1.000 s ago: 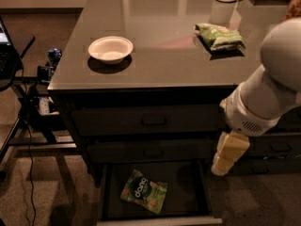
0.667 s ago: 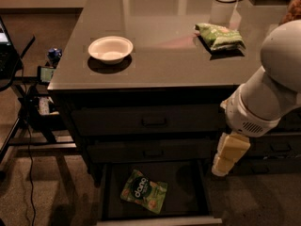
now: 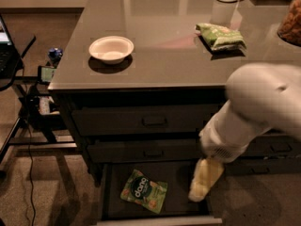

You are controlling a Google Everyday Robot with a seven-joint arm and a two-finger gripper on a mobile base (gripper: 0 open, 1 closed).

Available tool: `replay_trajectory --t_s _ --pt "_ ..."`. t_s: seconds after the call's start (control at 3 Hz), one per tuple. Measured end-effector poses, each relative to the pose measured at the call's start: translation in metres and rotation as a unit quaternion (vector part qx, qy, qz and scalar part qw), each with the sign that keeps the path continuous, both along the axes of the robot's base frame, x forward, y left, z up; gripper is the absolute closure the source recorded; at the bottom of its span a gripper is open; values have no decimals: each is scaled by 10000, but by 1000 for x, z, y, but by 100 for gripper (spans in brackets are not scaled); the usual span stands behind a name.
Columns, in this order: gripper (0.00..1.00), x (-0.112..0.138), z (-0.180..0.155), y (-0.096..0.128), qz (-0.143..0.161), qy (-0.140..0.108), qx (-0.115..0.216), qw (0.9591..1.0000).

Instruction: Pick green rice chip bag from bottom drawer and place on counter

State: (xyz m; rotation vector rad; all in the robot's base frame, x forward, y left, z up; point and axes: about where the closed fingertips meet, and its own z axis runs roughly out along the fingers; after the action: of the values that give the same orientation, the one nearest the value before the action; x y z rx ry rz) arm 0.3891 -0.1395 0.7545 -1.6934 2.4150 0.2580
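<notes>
The pale yellowish pincer hangs over the dark grey bottom drawer; it is empty, but I cannot tell whether it is open or closed. The flat light-green chip bag lies leftward.

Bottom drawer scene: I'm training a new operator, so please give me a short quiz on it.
1. Fill in: on the counter, left of the green-and-white bag, stands a white ____.
2. True or false: the chip bag lies on the counter.
3. The gripper is: A) above the counter; B) low at the bottom drawer's right side, right of the chip bag; C) left of the chip bag.
Key: 1 bowl; 2 false; 3 B.
</notes>
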Motion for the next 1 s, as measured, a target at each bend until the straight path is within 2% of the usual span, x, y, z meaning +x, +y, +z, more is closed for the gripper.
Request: replay_trajectory --t_s 0.33,0.67,1.0 --pt "0 -18 -71 29 -2 505 247 9984" --pt "0 -18 -71 29 -2 505 247 9984" --pt "0 -23 -112 28 -107 690 560 9960"
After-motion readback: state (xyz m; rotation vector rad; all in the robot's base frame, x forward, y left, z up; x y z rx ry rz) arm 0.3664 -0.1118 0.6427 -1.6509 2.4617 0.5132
